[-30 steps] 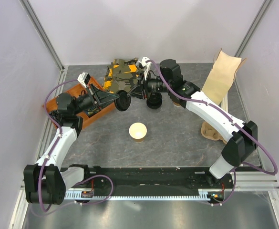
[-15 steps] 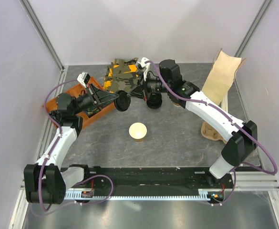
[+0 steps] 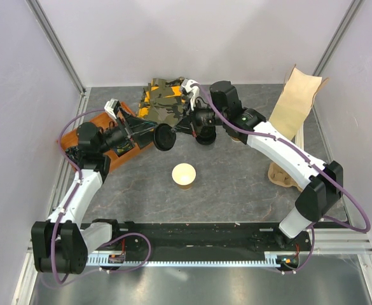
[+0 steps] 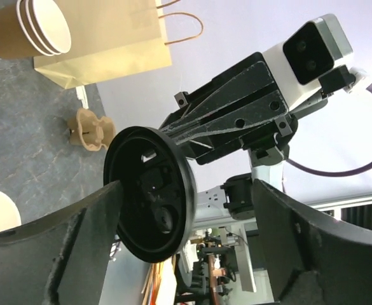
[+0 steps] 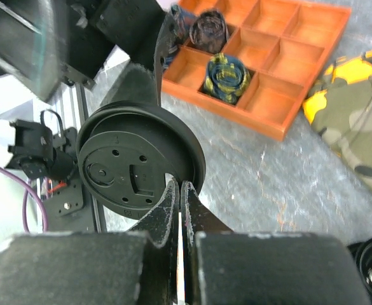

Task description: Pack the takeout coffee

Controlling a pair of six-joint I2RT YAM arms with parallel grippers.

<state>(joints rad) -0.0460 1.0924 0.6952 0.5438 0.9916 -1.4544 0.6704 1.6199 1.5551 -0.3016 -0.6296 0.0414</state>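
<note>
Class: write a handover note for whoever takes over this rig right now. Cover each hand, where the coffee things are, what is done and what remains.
Left hand: open, fingers on either side of the round black plastic lid, not gripping it.
Right hand: shut on that lid's rim, holding it in the air.
Small brown paper cup: upright in the middle of the grey table, lidless.
Tan paper bag: far right corner.
Done: lid picked up; nothing packed.
Left: press lid onto cup, then probably put the cup in the bag.

White links, black joints on left arm and right arm; purple cables alongside; left gripper grainy black.
</note>
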